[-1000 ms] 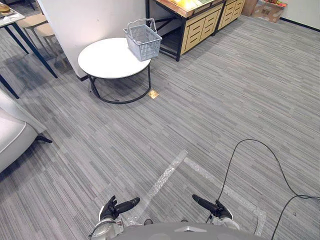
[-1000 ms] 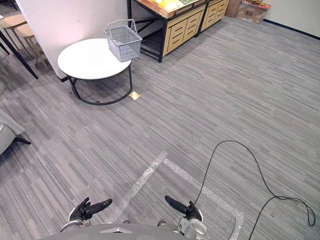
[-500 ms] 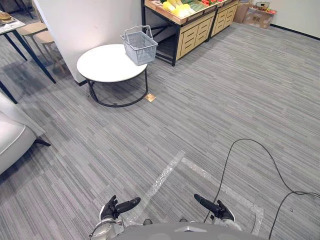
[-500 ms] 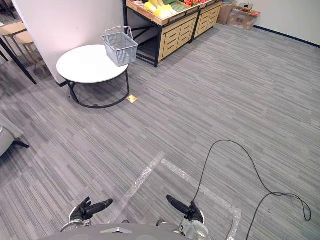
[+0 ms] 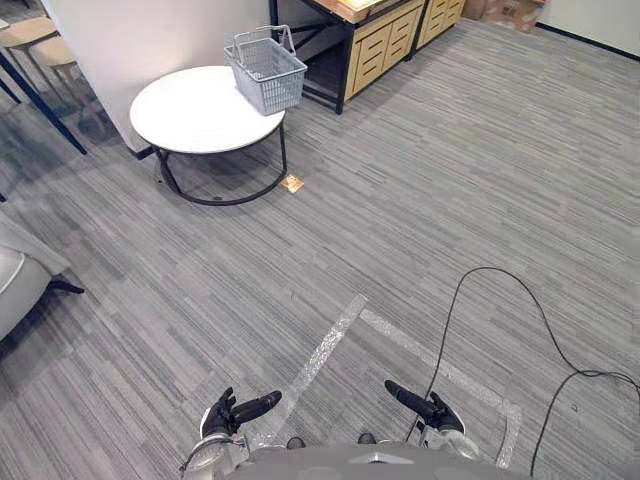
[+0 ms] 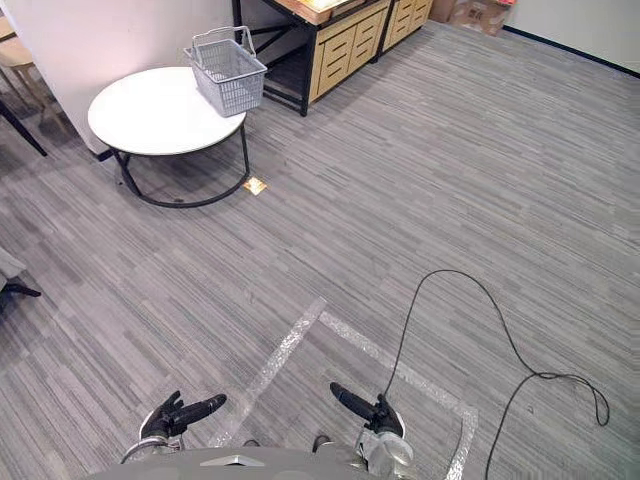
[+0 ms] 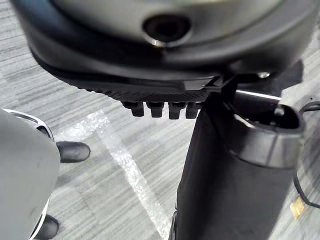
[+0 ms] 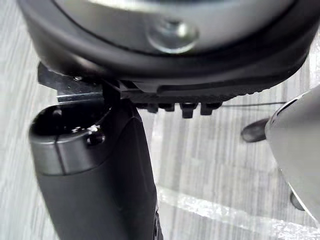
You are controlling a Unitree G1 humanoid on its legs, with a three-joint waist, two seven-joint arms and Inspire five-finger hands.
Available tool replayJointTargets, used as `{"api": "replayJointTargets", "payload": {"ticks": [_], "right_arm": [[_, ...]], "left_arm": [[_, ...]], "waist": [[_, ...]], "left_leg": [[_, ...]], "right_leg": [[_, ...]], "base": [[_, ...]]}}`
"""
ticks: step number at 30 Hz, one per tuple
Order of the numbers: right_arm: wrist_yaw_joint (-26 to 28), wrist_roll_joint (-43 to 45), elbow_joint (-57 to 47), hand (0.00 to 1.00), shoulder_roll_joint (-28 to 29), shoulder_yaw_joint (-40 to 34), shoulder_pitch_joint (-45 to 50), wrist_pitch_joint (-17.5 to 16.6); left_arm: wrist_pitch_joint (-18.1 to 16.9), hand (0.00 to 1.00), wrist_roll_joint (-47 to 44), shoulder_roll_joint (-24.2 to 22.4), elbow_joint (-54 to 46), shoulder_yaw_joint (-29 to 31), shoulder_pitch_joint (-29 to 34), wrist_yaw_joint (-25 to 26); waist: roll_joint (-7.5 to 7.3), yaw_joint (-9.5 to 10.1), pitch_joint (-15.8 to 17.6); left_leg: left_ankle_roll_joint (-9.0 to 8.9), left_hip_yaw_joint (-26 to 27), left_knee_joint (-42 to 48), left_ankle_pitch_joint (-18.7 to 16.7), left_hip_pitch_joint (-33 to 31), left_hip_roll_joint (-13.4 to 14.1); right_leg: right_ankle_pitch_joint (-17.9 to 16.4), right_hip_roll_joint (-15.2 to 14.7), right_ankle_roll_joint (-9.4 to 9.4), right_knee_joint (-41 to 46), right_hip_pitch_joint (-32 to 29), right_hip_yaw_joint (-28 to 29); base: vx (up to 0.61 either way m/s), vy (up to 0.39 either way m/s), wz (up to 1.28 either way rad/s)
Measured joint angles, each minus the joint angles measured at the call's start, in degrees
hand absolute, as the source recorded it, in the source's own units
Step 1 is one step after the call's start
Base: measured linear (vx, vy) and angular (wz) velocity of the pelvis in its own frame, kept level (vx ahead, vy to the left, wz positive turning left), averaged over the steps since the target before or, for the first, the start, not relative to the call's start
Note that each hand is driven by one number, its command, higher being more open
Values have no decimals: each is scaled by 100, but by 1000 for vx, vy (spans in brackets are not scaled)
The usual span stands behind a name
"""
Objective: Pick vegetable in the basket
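Observation:
A grey basket (image 5: pixel 265 68) with its handles up stands on the far edge of a round white table (image 5: pixel 190 115), well ahead of me to the left. I cannot see anything inside it from here. Behind it is a wooden stand with drawers (image 5: pixel 378 42), its top cut off by the view's edge. My left hand (image 5: pixel 226 414) and right hand (image 5: pixel 426 409) hang low by my sides, far from the table. Both hold nothing, fingers relaxed and thumbs pointing inward. The wrist views show each thumb, left (image 7: pixel 230 190) and right (image 8: pixel 100 175), over the bare floor.
Grey striped carpet stretches between me and the table. Clear tape strips (image 5: pixel 322 350) mark the floor just ahead. A small brass plate (image 5: pixel 292 183) lies by the table's leg. A white wall (image 5: pixel 140 30) rises behind the table, stools (image 5: pixel 35 40) stand at the far left, and a pale seat (image 5: pixel 12 285) is at the left edge.
The whole picture has shifted, so the camera has moved: the produce on the stand has slipped past the top edge. Both hands hang as before.

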Motion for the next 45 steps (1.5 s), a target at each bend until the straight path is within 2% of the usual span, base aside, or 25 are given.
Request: {"api": "replayJointTargets", "payload": {"ticks": [2, 4, 7, 9, 12, 14, 16, 18, 19, 20, 22, 23, 26, 27, 30, 32, 33, 34, 36, 39, 40, 41, 42, 44, 45], "right_arm": [[-2, 0, 1, 100, 2, -1, -4, 26], [10, 7, -41, 100, -17, -101, 110, 64], [23, 23, -155, 100, -66, -217, 161, 57], [33, 23, -218, 100, -55, -222, 167, 49], [65, 34, -273, 100, -65, -225, 136, 33], [66, 146, -277, 100, -74, -221, 68, 27], [65, 140, -272, 100, -72, -225, 65, 32], [61, 132, -272, 100, -102, -247, 78, 49], [69, 130, -259, 100, -147, -292, 137, 67], [104, 127, -244, 100, -214, -395, 146, 72], [103, 129, -270, 100, -258, -473, 79, 44], [86, 133, -264, 100, -253, -579, 15, 57], [87, 142, -260, 100, -229, -581, 2, 63], [85, 144, -272, 100, -202, -582, 3, 50], [61, 148, -287, 100, -198, -557, 43, 48], [47, 149, -287, 100, -198, -554, 137, 46], [42, 149, -286, 100, -199, -553, 153, 42], [27, 152, -289, 100, -180, -553, 163, 20], [22, 175, -287, 100, -156, -568, 167, 24], [20, 184, -279, 100, -140, -573, 158, 36], [22, 182, -282, 100, -141, -574, 170, 35], [23, 183, -287, 100, -166, -569, 225, 33], [24, 180, -284, 100, -167, -566, 265, 37], [27, 181, -249, 100, 88, -555, 335, 66], [57, 163, -250, 100, 113, -550, 324, 66]], "left_arm": [[-2, 100, -1, 15, -47, 3, -6, -31], [-3, 100, 0, 25, -60, -2, -6, -47], [9, 100, 3, 56, -42, -10, -5, -40], [15, 100, 19, 102, 19, -10, 4, -36], [19, 100, 18, 137, 24, 8, -49, -15], [18, 100, 24, 155, 23, 58, -64, 14], [19, 100, 21, 161, 22, 119, -83, 47], [19, 100, 24, 153, 23, 124, -35, 61], [20, 100, 43, 112, 34, 136, -15, 62], [17, 100, 62, -12, 45, 250, -66, 59], [7, 100, 138, -162, 45, 365, -138, 48], [25, 100, 206, -265, 82, 389, -161, 42], [36, 100, 239, -326, 123, 501, -224, -24], [32, 100, 243, -314, 105, 517, -273, -66], [17, 100, 181, -298, 2, 692, -261, -85], [13, 100, 170, -278, -6, 933, -159, -76], [26, 100, 123, -281, -30, 1028, -131, -92], [9, 100, 114, -263, -136, 1160, -92, -77], [0, 100, 64, -269, -229, 1260, -85, -86], [-22, 100, -35, -294, -373, 1392, -113, -142], [-55, 100, -38, -294, -399, 1365, -114, -138], [-111, 100, -26, -298, -373, 1324, -104, -121], [-111, 100, -38, -298, -354, 1279, -100, -117], [-143, 100, -23, -101, -302, 1109, -226, -102], [-151, 100, -11, -64, -298, 1084, -230, -114]], "waist": [[-31, 6, 50], [-20, 1, 85], [63, -55, 157], [50, -155, 158], [61, -163, 230], [100, -178, 410], [18, -196, 478], [-24, -265, 504], [24, -327, 513], [221, -303, 503], [385, -322, 588], [397, -340, 625], [381, -466, 621], [361, -478, 612], [367, -482, 615], [363, -426, 627], [336, -395, 627], [258, -297, 651], [178, -221, 695], [94, -134, 735], [65, -123, 739], [102, -130, 720], [137, -104, 706], [-172, -102, 592], [-217, -90, 595]], "left_leg": [[46, 24, 267, -152, -90, 9], [152, -9, 694, -516, -205, -4], [287, -195, 786, -652, -55, -27], [262, -378, 803, -704, -4, -5], [165, -552, 759, -769, 121, 110], [14, -694, 660, -857, 395, 314], [-137, -838, 513, -944, 636, 317], [-389, -1007, 443, -1092, 893, 320], [-603, -1132, 437, -1218, 1069, 389], [-727, -1150, 452, -1287, 1115, 603], [-872, -1099, 458, -1231, 1127, 728], [-1045, -1046, 459, -1124, 1238, 751], [-1176, -1087, 785, -880, 1302, 866], [-1208, -1092, 1328, -718, 1094, 929], [-1199, -1082, 3919, 77, 22, 1244], [-1159, -733, 5954, -137, -775, 1791], [-1104, -604, 6195, -260, -899, 1882], [-915, -330, 6358, -505, -1124, 1969], [-874, -84, 6209, -841, -1505, 2004], [-861, 42, 4718, -1183, -2116, 1676], [-789, 50, 3672, -944, -2207, 1444], [-646, -7, 2550, -206, -2248, 1274], [-464, -62, 2241, 496, -2270, 1239], [-282, -37, 2008, 625, -2180, 898], [-257, -13, 1969, 610, -2177, 882]], "right_leg": [[-110, -56, 35, 284, -117, -18], [-473, -231, 63, 1253, -451, -155], [-700, -418, -23, 2684, -1060, -386], [-895, -361, -25, 2860, -1302, -357], [-898, -115, -6, 2281, -1771, -314], [-591, 219, 171, 1332, -1979, -359], [-255, 236, 138, 761, -2158, -468], [139, 228, 0, 416, -2213, -478], [857, 210, -330, 502, -2172, -456], [765, 291, -531, 1077, -2354, -582], [153, 269, -667, 1974, -2700, -653], [-470, 203, -736, 2762, -2929, -660], [-991, 210, -874, 3169, -2813, -804], [-1100, 250, -912, 3025, -2619, -830], [-1179, 435, -856, 2172, -1798, -786], [-1159, 680, -891, 1580, -933, -705], [-1159, 717, -893, 1441, -724, -629], [-1157, 724, -896, 1217, -369, -465], [-1134, 685, -858, 868, 123, -276], [-1127, 364, -825, 621, 632, -57], [-1146, 194, -620, 596, 764, -20], [-1209, 118, -389, 510, 913, 17], [-1278, 117, -270, 478, 1005, 53], [-1183, -209, 83, 391, 1031, 162], [-1074, -229, 77, 379, 1000, 187]], "base": [[-31, 60, -14], [-34, 50, 5], [69, 72, 26], [152, 50, 45], [253, 28, 36], [339, -29, 36], [414, -81, 50], [476, -147, 65], [660, -266, 55], [664, -281, 48], [521, -270, 11], [496, -284, 2], [510, -254, 13], [465, -234, 9], [463, -232, -3], [342, -138, -18], [365, -98, -44], [369, -46, -50], [399, 16, -45], [380, 157, -40], [322, 181, -38], [315, 200, -40], [337, 230, -25], [355, 229, 1], [311, 207, 2]]}}
